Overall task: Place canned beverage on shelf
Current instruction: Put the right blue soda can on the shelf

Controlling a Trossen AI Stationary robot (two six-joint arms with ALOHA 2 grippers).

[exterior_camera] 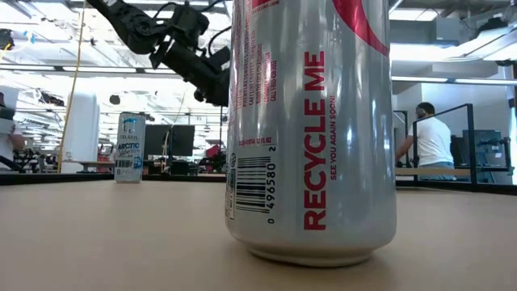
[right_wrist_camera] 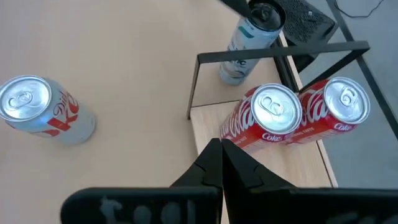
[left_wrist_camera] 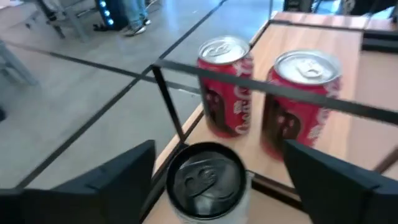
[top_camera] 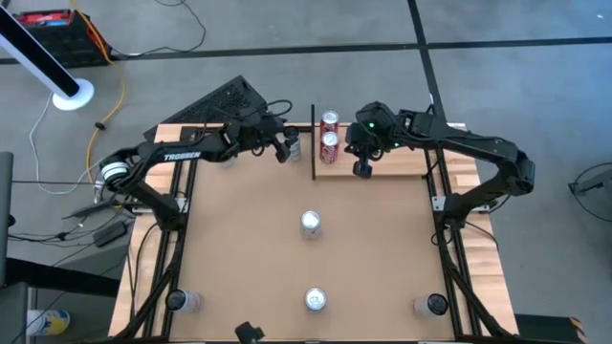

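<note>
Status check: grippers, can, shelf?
Left gripper open around silver can, outside the shelf bar. Right gripper shut over shelf. Two red Coke cans shelved.

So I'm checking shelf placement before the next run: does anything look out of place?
Yes. The pale can under the left gripper, whose fingers are open, stands on the tabletop just outside the black bar, not on the shelf with the two red cans.

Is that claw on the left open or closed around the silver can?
Open. In the wrist view the left gripper's fingers stand wide on either side of the silver can, apart from it. The can stands upright beside the shelf, not on it.
</note>
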